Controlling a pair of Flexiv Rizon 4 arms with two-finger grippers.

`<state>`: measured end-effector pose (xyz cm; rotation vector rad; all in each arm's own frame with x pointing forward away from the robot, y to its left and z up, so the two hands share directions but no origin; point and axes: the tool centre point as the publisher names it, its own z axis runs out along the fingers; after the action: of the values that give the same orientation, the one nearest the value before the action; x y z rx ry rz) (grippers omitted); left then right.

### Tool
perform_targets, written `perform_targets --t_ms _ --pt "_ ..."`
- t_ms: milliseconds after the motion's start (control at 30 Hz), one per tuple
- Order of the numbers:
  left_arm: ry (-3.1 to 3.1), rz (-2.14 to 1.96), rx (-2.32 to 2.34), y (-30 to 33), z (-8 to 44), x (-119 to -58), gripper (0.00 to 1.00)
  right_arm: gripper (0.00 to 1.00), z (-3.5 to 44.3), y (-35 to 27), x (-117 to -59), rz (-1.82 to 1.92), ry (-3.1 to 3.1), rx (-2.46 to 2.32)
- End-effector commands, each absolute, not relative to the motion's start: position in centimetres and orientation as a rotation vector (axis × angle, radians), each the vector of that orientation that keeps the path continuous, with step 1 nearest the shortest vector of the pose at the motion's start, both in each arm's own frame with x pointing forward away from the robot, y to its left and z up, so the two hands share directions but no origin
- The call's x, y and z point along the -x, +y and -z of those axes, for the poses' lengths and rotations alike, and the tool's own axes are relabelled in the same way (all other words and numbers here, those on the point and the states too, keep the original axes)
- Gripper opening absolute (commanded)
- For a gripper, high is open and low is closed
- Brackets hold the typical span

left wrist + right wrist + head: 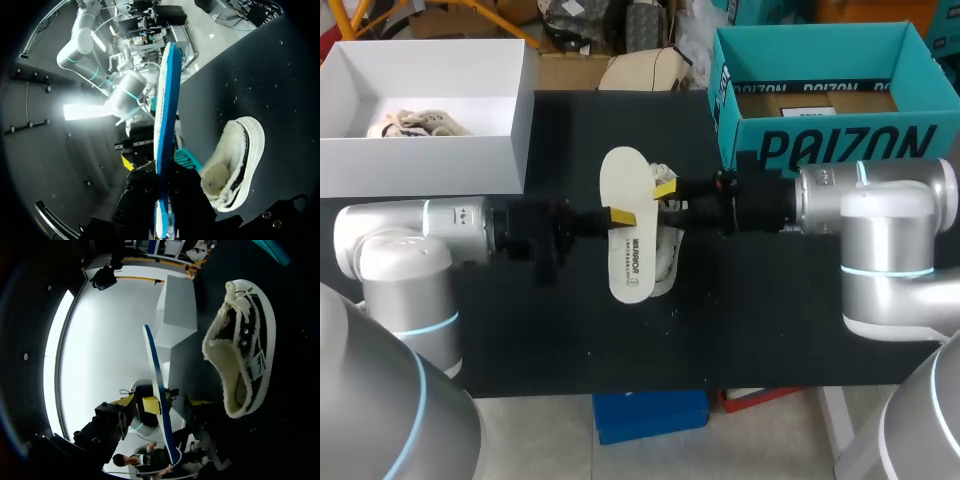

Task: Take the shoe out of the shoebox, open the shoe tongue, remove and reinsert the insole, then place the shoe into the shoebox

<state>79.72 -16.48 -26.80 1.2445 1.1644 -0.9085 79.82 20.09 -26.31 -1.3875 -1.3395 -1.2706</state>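
- Hanging flat in the air over the middle of the table (770, 320), the insole (628, 240) is out of the shoe.
- The shoe (668, 262) lies on the table right under it, with its fluffy opening showing.
- The left gripper (620, 217) pinches the insole from both sides.
- The right gripper (665, 188) is at the insole's other edge. It is open and not holding on.
- Nothing holds the shoe down, so I think pushing the insole in could slide the shoe away.
- The soft insole could also bend or slip out.
- The white shoebox (525, 110) waits well apart, at the far left.
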Motion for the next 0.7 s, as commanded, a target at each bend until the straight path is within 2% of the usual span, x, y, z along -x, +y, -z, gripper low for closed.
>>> perform_targets --t_ms 33,433,700 --pt "1.183 0.913 -1.242 -15.3 26.2 -79.5 0.00 1.00 24.8 17.5 -78.4 1.282 -1.360 1.437" --pt "1.363 0.976 -1.257 -14.4 25.9 -80.3 0.00 1.00 23.6 12.1 -76.9 1.332 -1.518 1.581" --pt "1.357 0.933 -1.278 -14.3 26.0 -80.3 0.00 1.00 23.3 11.9 -76.9 1.334 -1.523 1.580"
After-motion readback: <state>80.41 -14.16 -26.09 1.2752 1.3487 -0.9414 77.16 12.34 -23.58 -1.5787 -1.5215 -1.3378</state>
